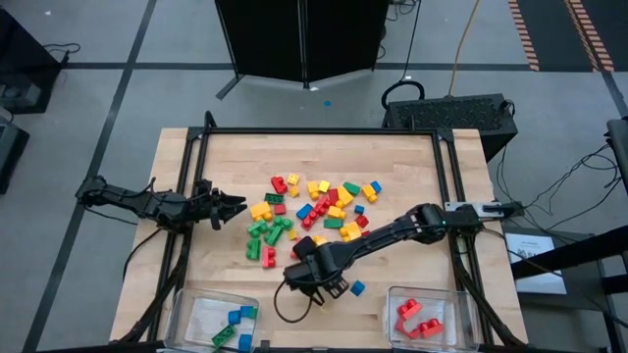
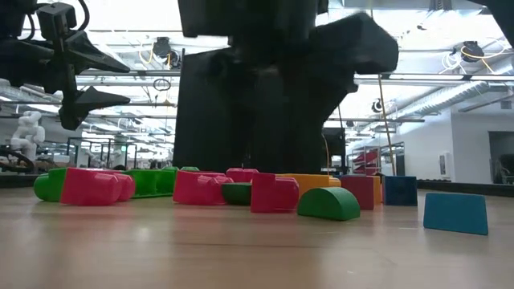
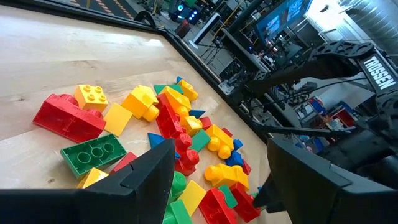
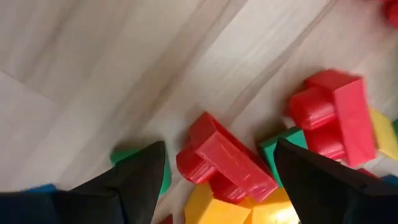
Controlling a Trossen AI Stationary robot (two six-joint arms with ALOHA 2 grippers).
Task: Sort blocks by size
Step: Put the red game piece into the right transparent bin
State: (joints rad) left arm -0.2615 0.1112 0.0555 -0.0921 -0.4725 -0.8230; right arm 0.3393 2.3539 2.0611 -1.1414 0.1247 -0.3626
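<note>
High view shows the blocks [image 1: 314, 211], glossy studded plastic in red, yellow, green and blue, heaped mid-table on pale wood grain. Right gripper [image 1: 316, 273] sits low at the heap's near edge, fingers spread above a short red block [image 4: 225, 158], its long axis slanting across the gap. Left gripper [image 1: 235, 205] hovers beside the heap, fingers apart, holding nothing.

A robotics lab: framed workbench [image 1: 177, 167], cabling, equipment racks [image 3: 249, 43] behind.

blocks [image 1: 312, 214] | red, yellow, green, blue | heaped mid-table, unsorted
</note>
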